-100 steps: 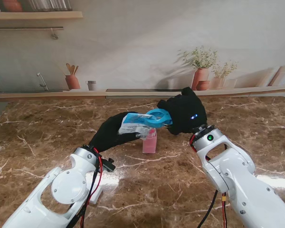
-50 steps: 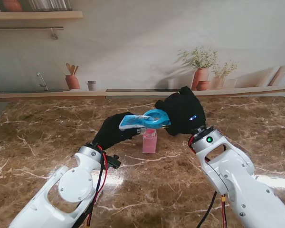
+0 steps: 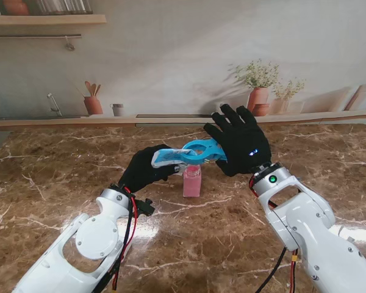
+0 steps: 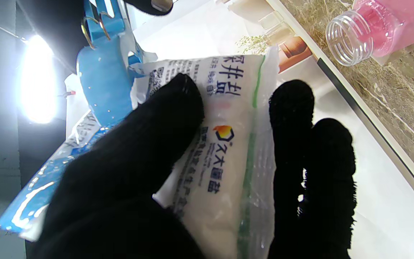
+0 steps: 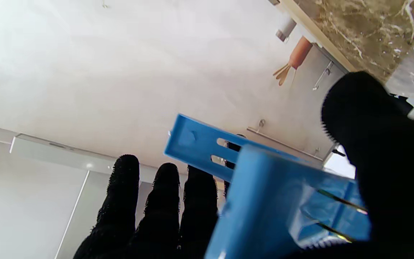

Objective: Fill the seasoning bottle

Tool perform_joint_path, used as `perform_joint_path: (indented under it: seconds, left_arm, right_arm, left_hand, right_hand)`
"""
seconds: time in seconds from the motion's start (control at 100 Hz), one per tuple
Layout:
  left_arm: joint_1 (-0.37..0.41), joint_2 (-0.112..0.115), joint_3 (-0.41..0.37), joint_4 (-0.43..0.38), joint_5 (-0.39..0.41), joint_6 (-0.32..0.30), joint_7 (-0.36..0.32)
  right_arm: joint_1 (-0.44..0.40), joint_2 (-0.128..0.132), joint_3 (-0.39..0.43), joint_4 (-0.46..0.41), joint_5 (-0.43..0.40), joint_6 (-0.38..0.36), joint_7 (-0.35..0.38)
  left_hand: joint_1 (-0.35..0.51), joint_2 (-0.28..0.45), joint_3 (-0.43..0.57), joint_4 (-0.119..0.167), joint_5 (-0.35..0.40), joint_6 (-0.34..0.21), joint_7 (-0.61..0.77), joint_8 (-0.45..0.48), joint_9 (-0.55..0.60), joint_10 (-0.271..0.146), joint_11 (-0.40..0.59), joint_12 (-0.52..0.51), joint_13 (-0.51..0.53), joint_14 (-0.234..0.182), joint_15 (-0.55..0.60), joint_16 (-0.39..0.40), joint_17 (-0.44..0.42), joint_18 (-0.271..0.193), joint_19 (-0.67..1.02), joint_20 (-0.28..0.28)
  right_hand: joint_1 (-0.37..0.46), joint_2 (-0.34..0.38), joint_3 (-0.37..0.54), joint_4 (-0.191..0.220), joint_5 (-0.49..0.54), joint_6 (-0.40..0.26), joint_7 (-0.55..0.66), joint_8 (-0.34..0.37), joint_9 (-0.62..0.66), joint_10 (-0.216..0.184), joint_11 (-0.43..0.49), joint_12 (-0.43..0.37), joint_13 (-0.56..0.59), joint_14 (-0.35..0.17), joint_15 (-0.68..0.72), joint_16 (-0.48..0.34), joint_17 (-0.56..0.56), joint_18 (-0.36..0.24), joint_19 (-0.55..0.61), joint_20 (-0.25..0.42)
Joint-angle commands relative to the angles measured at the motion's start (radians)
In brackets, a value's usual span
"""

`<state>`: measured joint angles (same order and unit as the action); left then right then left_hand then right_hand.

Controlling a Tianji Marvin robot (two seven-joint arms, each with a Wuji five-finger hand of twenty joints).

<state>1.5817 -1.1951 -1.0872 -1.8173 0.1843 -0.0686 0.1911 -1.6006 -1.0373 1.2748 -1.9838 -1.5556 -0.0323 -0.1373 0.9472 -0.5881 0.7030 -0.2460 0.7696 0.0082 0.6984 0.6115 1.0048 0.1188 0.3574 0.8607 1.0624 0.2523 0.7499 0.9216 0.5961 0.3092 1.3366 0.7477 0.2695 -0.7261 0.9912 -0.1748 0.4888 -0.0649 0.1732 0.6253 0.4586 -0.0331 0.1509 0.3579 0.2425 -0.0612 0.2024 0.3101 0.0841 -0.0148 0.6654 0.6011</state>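
Observation:
A small clear bottle (image 3: 192,180) with pink contents stands uncapped on the marble table (image 3: 61,165); its open mouth shows in the left wrist view (image 4: 347,41). My left hand (image 3: 143,171) is shut on a white salt bag (image 3: 166,157), held roughly level just above the bottle. The bag's printed face (image 4: 221,144) lies under my thumb (image 4: 156,144). A blue clip (image 3: 198,150) sits on the bag's end over the bottle. My right hand (image 3: 239,141) is at the clip's far end with its fingers (image 5: 164,208) spread straight and the thumb (image 5: 383,162) beside the clip (image 5: 264,194).
A raised ledge (image 3: 171,119) runs along the table's far edge. On the backdrop behind it are terracotta pots with plants (image 3: 258,97) and a utensil pot (image 3: 93,104). Both forearms cross the table's near half.
My right hand's fingers have gone from curled around the blue clip to spread straight. The left hand has levelled the bag and lowered it a little.

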Motion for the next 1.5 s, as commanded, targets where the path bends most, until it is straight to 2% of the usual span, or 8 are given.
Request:
perform_joint_path:
  seconds: [0.0, 0.42, 0.58, 0.75, 0.91, 1.02, 1.12, 1.49]
  left_arm:
    - [-0.001, -0.002, -0.003, 0.000, -0.010, -0.008, -0.002]
    - [-0.001, -0.003, -0.004, 0.002, -0.002, -0.015, 0.006]
    - [-0.003, -0.005, -0.004, 0.007, 0.001, -0.023, 0.014]
    - [0.000, -0.008, -0.007, 0.011, 0.000, -0.021, 0.026]
    - [0.005, -0.008, -0.010, 0.012, 0.003, -0.024, 0.031]
    - [0.006, -0.009, -0.010, 0.012, 0.006, -0.026, 0.038]
    - [0.007, -0.009, -0.011, 0.014, 0.010, -0.031, 0.038]
    - [0.012, -0.008, -0.020, 0.015, 0.018, -0.048, 0.043]
  right_arm:
    - [-0.008, 0.003, 0.003, 0.007, -0.004, 0.015, 0.022]
    - [0.044, 0.003, -0.020, 0.097, 0.036, 0.020, -0.118]
    - [0.058, -0.001, -0.027, 0.118, 0.070, 0.017, -0.179]
    - [0.064, -0.008, -0.027, 0.120, 0.123, -0.006, -0.180]
    - [0.076, -0.010, -0.040, 0.135, 0.125, 0.004, -0.216]
    - [0.085, -0.013, -0.053, 0.152, 0.128, 0.030, -0.275]
    - [0.092, -0.015, -0.056, 0.169, 0.127, 0.041, -0.338]
    - [0.025, -0.018, 0.085, 0.213, 0.124, 0.120, -0.368]
  left_hand:
    - [0.156, 0.113, 0.159, 0.039, 0.208, -0.115, 0.328, 0.149, 0.093, -0.085, 0.137, 0.052, 0.030, -0.035, 0.022, 0.017, 0.001, -0.001, -0.009, 0.017]
    - [0.155, 0.114, 0.159, 0.038, 0.204, -0.110, 0.321, 0.153, 0.091, -0.087, 0.132, 0.050, 0.018, -0.027, 0.009, 0.020, -0.015, -0.003, -0.019, 0.036]
    - [0.155, 0.112, 0.159, 0.038, 0.205, -0.111, 0.320, 0.153, 0.092, -0.087, 0.132, 0.048, 0.018, -0.027, 0.007, 0.019, -0.016, -0.004, -0.020, 0.040]
    - [0.151, 0.108, 0.163, 0.036, 0.207, -0.111, 0.317, 0.151, 0.096, -0.085, 0.130, 0.045, 0.021, -0.025, 0.008, 0.019, -0.016, -0.002, -0.020, 0.045]
    - [0.149, 0.108, 0.164, 0.036, 0.208, -0.112, 0.315, 0.150, 0.097, -0.087, 0.129, 0.043, 0.022, -0.025, 0.008, 0.018, -0.016, -0.002, -0.021, 0.049]
    - [0.150, 0.108, 0.166, 0.036, 0.208, -0.113, 0.314, 0.149, 0.097, -0.087, 0.129, 0.043, 0.022, -0.024, 0.008, 0.018, -0.015, -0.002, -0.021, 0.051]
    - [0.148, 0.106, 0.167, 0.035, 0.210, -0.113, 0.315, 0.149, 0.099, -0.087, 0.129, 0.043, 0.023, -0.025, 0.008, 0.017, -0.015, -0.002, -0.022, 0.053]
    - [0.148, 0.104, 0.171, 0.034, 0.212, -0.110, 0.314, 0.147, 0.100, -0.082, 0.129, 0.043, 0.026, -0.023, 0.010, 0.017, -0.010, -0.002, -0.022, 0.058]
  right_hand:
    - [-0.023, 0.014, -0.019, 0.036, -0.031, 0.005, 0.015, -0.007, -0.043, 0.028, -0.017, -0.011, -0.056, 0.007, -0.007, -0.019, -0.012, -0.002, -0.041, 0.011]
    - [0.016, -0.173, 0.175, -0.004, 0.240, -0.263, 0.523, 0.489, 0.332, -0.074, 0.098, 0.012, 0.265, -0.044, 0.023, -0.056, 0.153, 0.051, 0.028, -0.006]
    - [0.081, -0.251, 0.180, -0.175, 0.342, -0.332, 0.667, 0.584, 0.531, -0.117, 0.177, 0.077, 0.550, -0.025, 0.049, -0.033, 0.298, 0.056, 0.132, -0.009]
    - [0.095, -0.298, 0.196, -0.199, 0.413, -0.326, 0.754, 0.587, 0.675, -0.186, 0.434, 0.375, 0.837, -0.030, 0.210, 0.151, 0.485, 0.082, 0.330, 0.012]
    - [0.120, -0.321, 0.212, -0.186, 0.529, -0.373, 0.854, 0.654, 0.761, -0.247, 0.654, 0.671, 0.921, -0.076, 0.528, 0.403, 0.547, 0.103, 0.491, 0.067]
    - [0.102, -0.358, 0.256, -0.047, 0.691, -0.412, 1.000, 0.684, 0.887, -0.242, 0.814, 0.752, 0.981, -0.092, 0.828, 0.560, 0.602, 0.126, 0.633, 0.119]
    - [0.102, -0.434, 0.270, -0.040, 0.815, -0.418, 1.101, 0.723, 0.970, -0.244, 0.971, 0.849, 1.070, -0.099, 1.043, 0.670, 0.662, 0.141, 0.759, 0.162]
    - [0.115, -0.393, 0.243, -0.032, 0.824, -0.412, 1.168, 0.714, 0.977, -0.240, 1.083, 0.781, 1.076, -0.099, 1.155, 0.721, 0.675, 0.138, 0.799, 0.172]
